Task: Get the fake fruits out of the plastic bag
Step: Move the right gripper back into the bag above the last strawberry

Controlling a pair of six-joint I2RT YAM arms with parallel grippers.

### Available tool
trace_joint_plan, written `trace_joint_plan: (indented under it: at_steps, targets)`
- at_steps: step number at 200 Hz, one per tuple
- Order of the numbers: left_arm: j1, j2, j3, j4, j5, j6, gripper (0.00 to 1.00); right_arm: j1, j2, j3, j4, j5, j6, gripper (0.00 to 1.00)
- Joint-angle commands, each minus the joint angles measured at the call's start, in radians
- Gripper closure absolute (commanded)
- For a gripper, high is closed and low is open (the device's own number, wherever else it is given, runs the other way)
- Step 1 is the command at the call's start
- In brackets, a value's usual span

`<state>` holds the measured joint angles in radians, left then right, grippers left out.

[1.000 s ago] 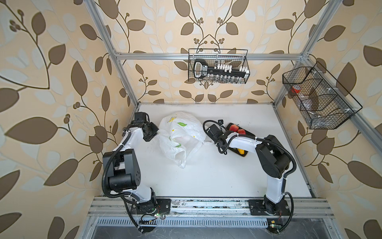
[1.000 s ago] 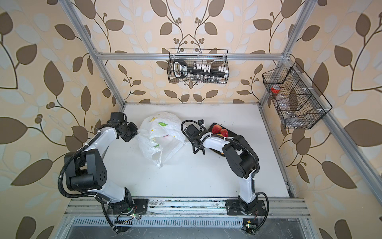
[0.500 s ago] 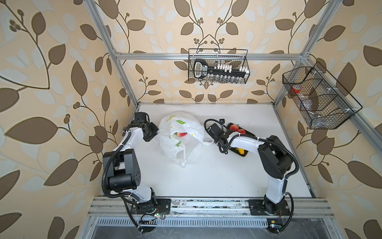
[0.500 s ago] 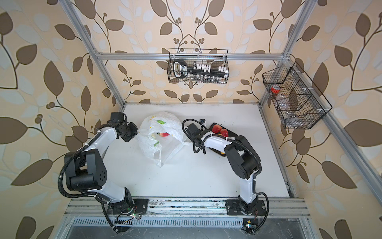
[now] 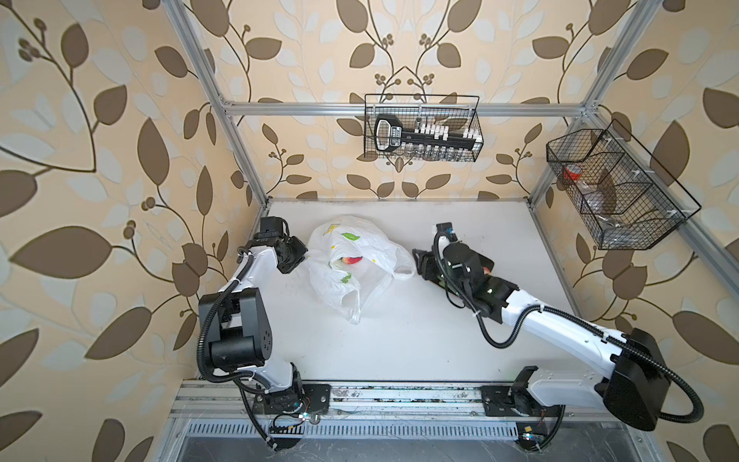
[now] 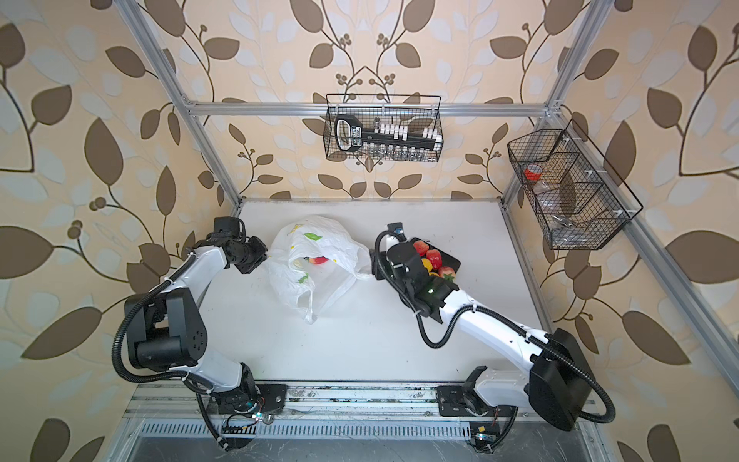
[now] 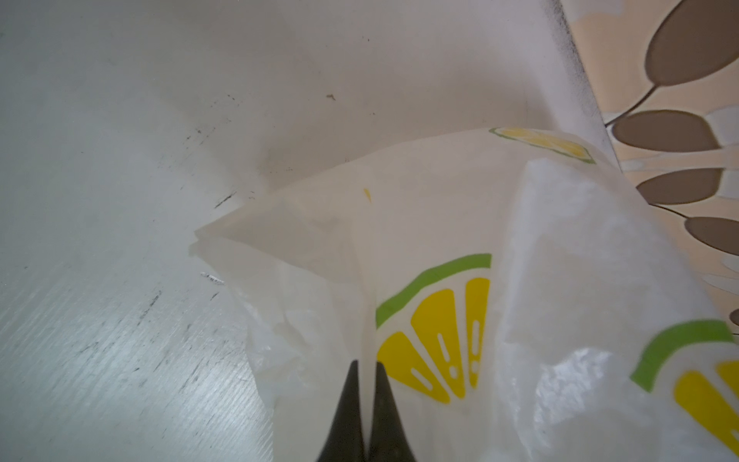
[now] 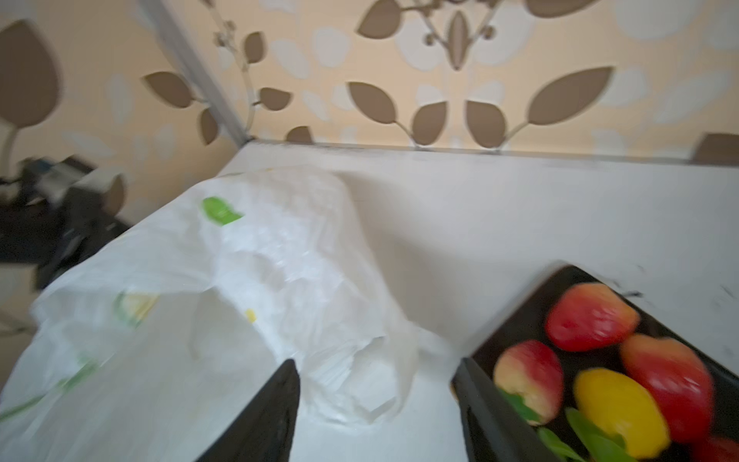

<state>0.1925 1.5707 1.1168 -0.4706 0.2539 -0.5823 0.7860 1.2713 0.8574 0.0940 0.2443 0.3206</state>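
- Your right wrist view is smeared: colours and outlines only. The tray (image 8: 524,316) runs off the frame edge there. The fake fruits (image 8: 588,316) on it read as reddish lumps, one yellow lump and green leaves.
- In a top view the right arm hides nearly all of the tray; only a sliver of red (image 5: 487,270) shows beside the wrist. In a top view red and yellow fruits (image 6: 434,256) sit in the tray, just beside that wrist.
- The plastic bag (image 5: 340,294) lies crumpled on the surface (image 5: 400,340), between the two arms. Its film is cloudy. One reddish fruit (image 5: 352,260) shows at the bag's mouth in both top views. You cannot tell whether more lie under the folds.
- Left fingers (image 7: 350,420): only the tips show, the rest is cut off by the frame. They are pressed together with a fold of bag film pinched between them, at the bag's left edge.
- Right fingers (image 8: 268,424): spread apart, gripping nothing. The bag's loop handle (image 8: 360,384) lies on the surface in the gap between them; the blur hides whether it touches either one. The tray rim is just beside one finger.
- The reddish fruit sits inside the bag, between the two pairs of fingers and apart from both.
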Motion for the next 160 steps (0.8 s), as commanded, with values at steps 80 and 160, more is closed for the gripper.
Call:
trace_joint_plan:
  at_steps: [80, 160]
  targets:
    - [0.005, -0.025, -0.003, -0.013, 0.08, 0.046, 1.0, 0.112, 0.435, 0.125, 0.34, -0.27, -0.703, 0.41]
    - [0.005, -0.003, 0.019, -0.036, 0.109, 0.084, 1.0, 0.051, 0.708, 0.301, 0.335, -0.323, -1.009, 0.46]
